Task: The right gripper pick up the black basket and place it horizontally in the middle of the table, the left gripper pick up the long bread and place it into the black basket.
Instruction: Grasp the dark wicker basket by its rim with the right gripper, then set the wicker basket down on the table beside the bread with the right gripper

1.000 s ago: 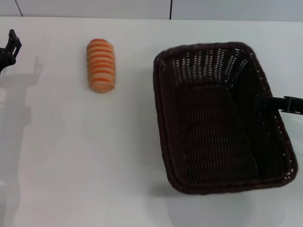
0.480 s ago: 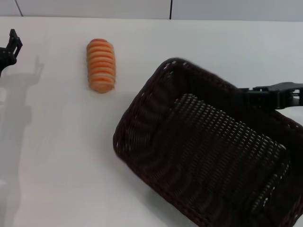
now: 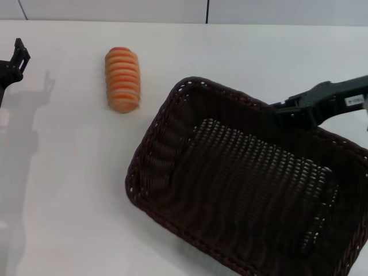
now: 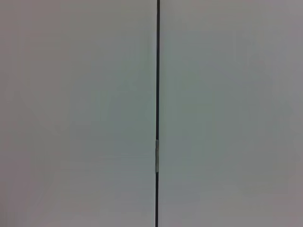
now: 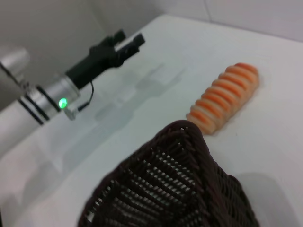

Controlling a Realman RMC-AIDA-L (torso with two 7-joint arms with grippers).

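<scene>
The black basket is held at a slant above the right half of the white table, its open side up. My right gripper is shut on the basket's far rim. The basket's corner also shows in the right wrist view. The long bread lies ridged side up at the far left-centre, apart from the basket, and shows in the right wrist view too. My left gripper hangs at the table's far left edge, empty, with its fingers apart in the right wrist view.
The left wrist view shows only a pale wall with a dark vertical seam. A wall runs along the table's far edge. Bare tabletop lies between the bread and the basket.
My right gripper has swung the basket from upright at the right to a slant, and its near-left corner has moved left toward the table's middle. The bread and left arm have stayed put.
</scene>
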